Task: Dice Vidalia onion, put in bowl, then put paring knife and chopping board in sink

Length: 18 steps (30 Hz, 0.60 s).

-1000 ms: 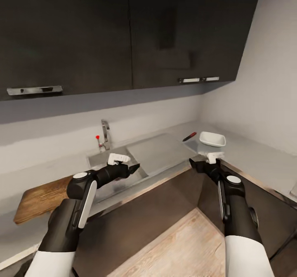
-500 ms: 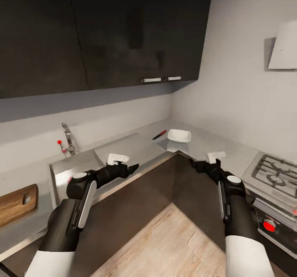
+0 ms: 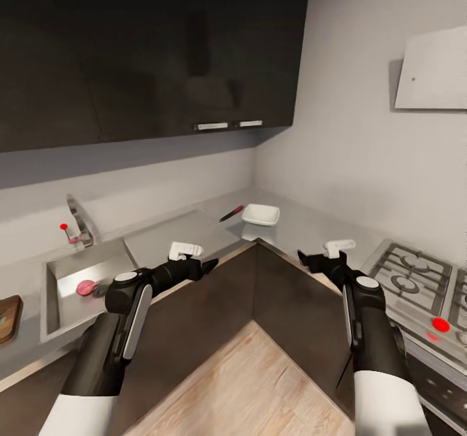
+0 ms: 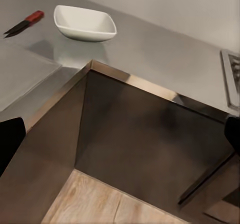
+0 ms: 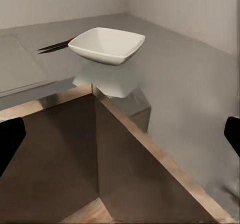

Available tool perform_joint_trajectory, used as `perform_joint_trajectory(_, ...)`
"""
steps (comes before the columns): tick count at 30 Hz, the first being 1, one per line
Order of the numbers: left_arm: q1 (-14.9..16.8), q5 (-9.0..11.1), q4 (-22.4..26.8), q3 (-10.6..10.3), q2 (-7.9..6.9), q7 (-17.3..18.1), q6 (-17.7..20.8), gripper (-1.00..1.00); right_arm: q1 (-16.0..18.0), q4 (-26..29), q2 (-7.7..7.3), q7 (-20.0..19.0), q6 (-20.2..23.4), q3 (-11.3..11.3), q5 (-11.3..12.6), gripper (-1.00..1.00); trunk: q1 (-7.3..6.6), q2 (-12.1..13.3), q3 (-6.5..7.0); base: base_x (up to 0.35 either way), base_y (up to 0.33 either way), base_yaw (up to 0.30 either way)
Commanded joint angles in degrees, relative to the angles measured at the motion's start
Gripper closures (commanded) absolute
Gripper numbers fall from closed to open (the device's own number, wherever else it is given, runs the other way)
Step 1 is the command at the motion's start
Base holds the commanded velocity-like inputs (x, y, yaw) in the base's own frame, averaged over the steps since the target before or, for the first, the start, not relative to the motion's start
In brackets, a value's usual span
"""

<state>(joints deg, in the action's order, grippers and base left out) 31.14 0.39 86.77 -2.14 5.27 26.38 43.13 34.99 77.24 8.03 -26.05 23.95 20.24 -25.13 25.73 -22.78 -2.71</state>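
The sink point(image 3: 55, 296) is set in the countertop point(image 3: 305, 225) at the left, with its chrome tap point(image 3: 78, 223) behind it. A small pinkish onion point(image 3: 85, 287) lies in the basin. The chopping board point(image 3: 6, 316) shows just a corner at the far left edge. In the corner, the red-handled paring knife point(image 3: 231, 213) point(image 4: 24, 23) point(image 5: 56, 45) lies beside the white bowl point(image 3: 261, 214) point(image 4: 85, 23) point(image 5: 106, 44). My left gripper point(image 3: 211, 266) hangs open and empty in front of the drainboard. My right gripper point(image 3: 303, 257) is open and empty too, before the counter's corner.
A gas hob point(image 3: 410, 274) with a red knob point(image 3: 441, 324) stands at the right, under a pale hood point(image 3: 431, 69). Glossy black upper cabinets point(image 3: 149, 47) hang overhead. Dark lower cabinets point(image 3: 259, 293) meet in an inside corner above the wood-plank floor point(image 3: 246, 384).
The camera has swung right: sink, knife and bowl slid left in the picture, the board nearly left it, the hob and the onion came into view. Both arms hold the same pose.
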Motion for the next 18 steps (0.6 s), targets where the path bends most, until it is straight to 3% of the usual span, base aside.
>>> perform_joint_trajectory(1,0.07,0.02,0.04,0.07,0.03,0.14,0.42,-1.0,0.08,-0.02,0.04,-0.52,0.92,0.24,-0.6,-1.0,0.06,-0.14,-0.14,0.169,-0.276,-0.001)
perform_joint_trajectory(2,0.07,0.01,0.01,0.08,0.02,0.14,0.43,-1.0,0.08,-0.15,0.01,-0.46,1.92,0.29,-0.6,-1.0,0.06,-0.14,-0.14,0.174,-0.275,-0.001)
perform_joint_trajectory(5,0.07,0.02,-0.96,0.5,0.01,0.0,0.46,-1.0,0.34,-1.95,-0.65,-0.15,10.6,0.46,-0.62,-1.0,0.06,-0.14,-0.14,0.184,-0.273,0.0)
perform_joint_trajectory(8,0.07,0.03,-2.28,1.57,-0.11,-0.21,0.46,-1.0,0.6,-3.12,-1.81,-0.15,13.69,0.49,-0.62,-1.0,0.06,-0.14,-0.14,0.189,-0.28,0.0)
perform_joint_trajectory(14,0.07,0.04,-1.99,3.4,-0.17,-0.21,0.46,-1.0,0.6,-3.16,-2.12,-0.6,14.21,-0.25,-0.6,-1.0,0.06,-0.14,-0.14,0.2,-0.28,0.0)
perform_joint_trajectory(18,0.07,0.04,-1.89,3.75,-0.17,-0.19,0.46,-1.0,0.6,-3.15,-2.14,-0.66,14.04,-2.07,-0.56,-1.0,0.06,-0.14,-0.14,0.244,-0.208,0.0)
